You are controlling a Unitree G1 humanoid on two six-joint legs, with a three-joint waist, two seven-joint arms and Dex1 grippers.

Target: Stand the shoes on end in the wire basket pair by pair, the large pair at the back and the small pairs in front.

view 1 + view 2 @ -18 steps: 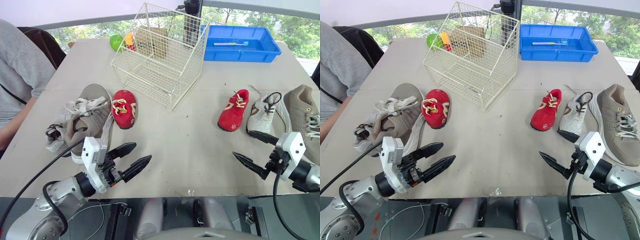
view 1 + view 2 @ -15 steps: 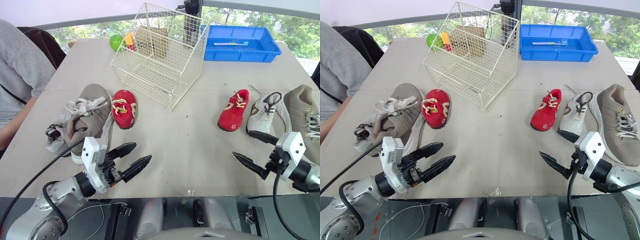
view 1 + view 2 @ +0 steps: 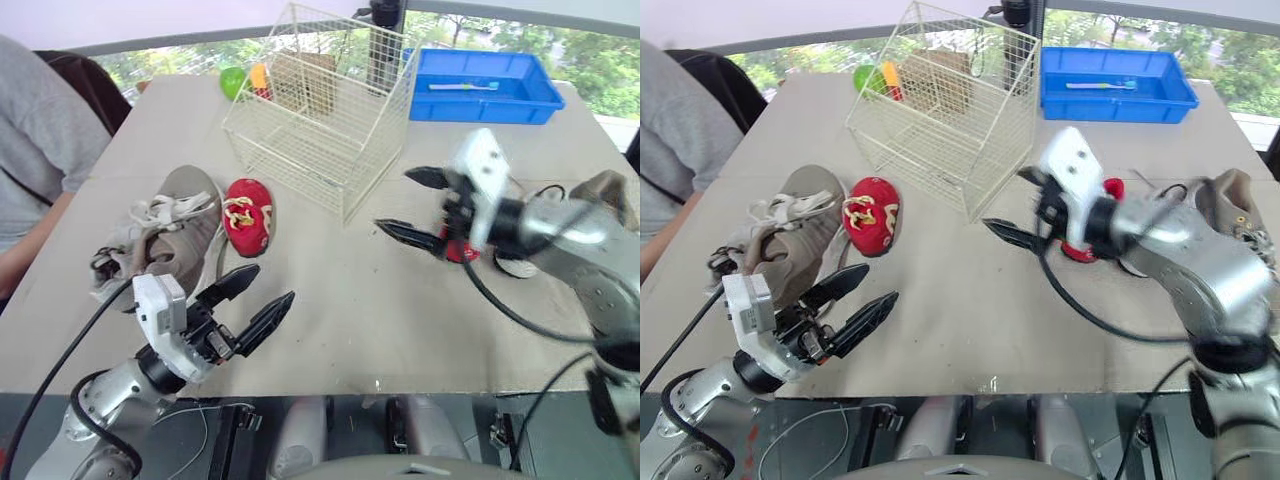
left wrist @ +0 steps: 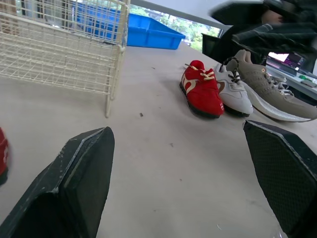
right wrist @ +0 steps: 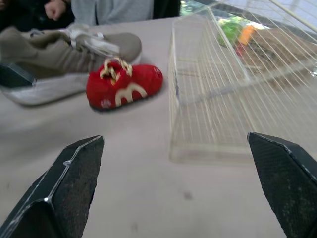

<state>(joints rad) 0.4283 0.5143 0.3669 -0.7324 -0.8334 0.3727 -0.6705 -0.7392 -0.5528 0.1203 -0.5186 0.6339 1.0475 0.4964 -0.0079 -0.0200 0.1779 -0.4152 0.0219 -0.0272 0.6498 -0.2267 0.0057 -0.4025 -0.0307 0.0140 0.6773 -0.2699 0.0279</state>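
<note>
1. So, the left gripper [image 3: 275, 282] has both black fingers spread wide with nothing between them. It sits well in front of the wire basket [image 3: 318, 150] and off to the basket's left, low over the near edge of the table [image 3: 340, 290].
2. The right gripper [image 3: 393, 198] also has its jaws wide apart and empty. It's near the basket's front right corner, aimed across the basket's front toward the left side.
3. Just in front-left of the basket, the left red shoe [image 3: 247, 215] lies on its sole. It's right beside the left tan shoe [image 3: 180, 235], the big one, which is further out from the basket.
4. The left white shoe [image 3: 110, 270] is tucked against the tan one on the side away from the basket.
5. Off to the basket's right there's a row flat on the table: the right red shoe [image 4: 200, 91] nearest the basket, the right white shoe [image 4: 232, 89] snug against it, then the right tan shoe [image 4: 272, 91] furthest out.
6. Behind the basket sit a green ball [image 3: 232, 80] and a cardboard box [image 3: 305, 85]. Behind and to its right is a blue tray [image 3: 480, 105] with a toothbrush [image 3: 462, 87] in it.
7. A person in a grey sleeve [image 3: 40, 130] sits well to the basket's left, at the table's edge.
</note>
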